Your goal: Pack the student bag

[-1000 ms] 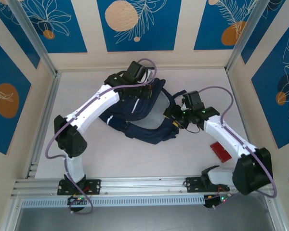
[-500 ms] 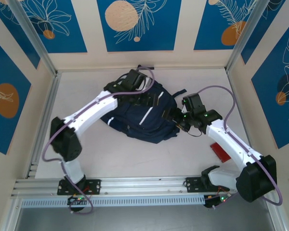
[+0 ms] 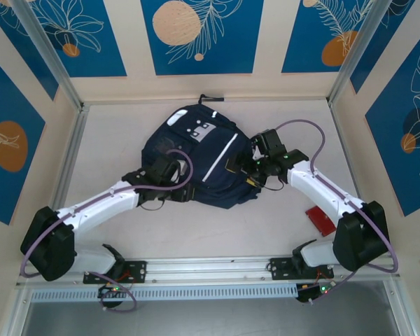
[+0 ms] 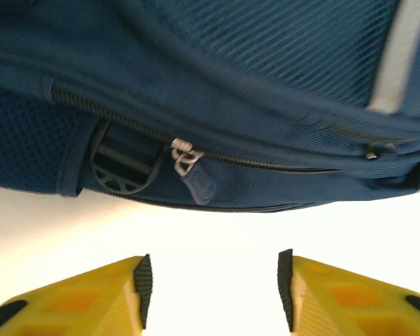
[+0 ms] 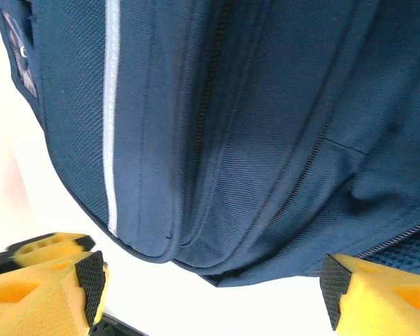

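From above, my wrists cover my own fingertips, and my right forearm cuts off a flat red piece [image 3: 320, 220] on the table [image 3: 217, 224]. A second ago the large navy fabric backpack [image 3: 196, 150] was bunched under my left arm. Now it lies spread flat mid-table, white stripe [image 3: 222, 157] up, and that arm has drawn back. My left claw [image 4: 215, 280] stands half apart, empty, just short of the bag's near edge and its zipper pull [image 4: 193, 176]. My right claw [image 5: 211, 283] gapes wide, empty, at the bag's right side.
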Motion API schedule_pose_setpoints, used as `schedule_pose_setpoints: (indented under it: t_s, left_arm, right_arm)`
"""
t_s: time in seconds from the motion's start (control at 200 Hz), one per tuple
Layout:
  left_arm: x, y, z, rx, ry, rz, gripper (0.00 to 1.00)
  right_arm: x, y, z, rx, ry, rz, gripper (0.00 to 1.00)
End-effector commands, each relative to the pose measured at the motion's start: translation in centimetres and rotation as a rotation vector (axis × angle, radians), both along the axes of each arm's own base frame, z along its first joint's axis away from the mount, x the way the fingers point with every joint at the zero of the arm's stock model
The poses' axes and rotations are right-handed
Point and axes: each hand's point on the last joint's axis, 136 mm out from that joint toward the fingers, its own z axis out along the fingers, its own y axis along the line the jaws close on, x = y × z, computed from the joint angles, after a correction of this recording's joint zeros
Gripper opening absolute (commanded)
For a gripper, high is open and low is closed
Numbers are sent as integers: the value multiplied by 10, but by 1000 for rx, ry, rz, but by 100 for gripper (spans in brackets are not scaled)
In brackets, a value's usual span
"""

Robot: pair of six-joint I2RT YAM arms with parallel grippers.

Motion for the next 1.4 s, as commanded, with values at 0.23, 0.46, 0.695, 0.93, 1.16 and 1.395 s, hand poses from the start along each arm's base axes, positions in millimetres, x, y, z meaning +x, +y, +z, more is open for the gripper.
schedule_pose_setpoints:
  t_s: [0.23,0.46,0.695,0.93,1.16,1.395]
  left_arm:
    - [31,-17,-14,-43,-73,30,32]
    - [40,-15,-26,-12,-67,55,24]
    - [41,-19,-30,-48,-61,46,26]
    - [38,-21,-29,-65,-79,20,5]
    - [27,-21,-25,-93,-82,-19,0]
    - [7,-26,-13,-104,-75,-78,0]
  right_arm:
    - [9,19,9,55,14,47,81]
    - [9,19,5,53,25,45,79]
    - [9,24,-6,56,59,61,77]
    - [17,32,-11,61,60,82,68]
    - [28,44,-15,91,58,79,55]
    - [40,62,-15,131,55,58,40]
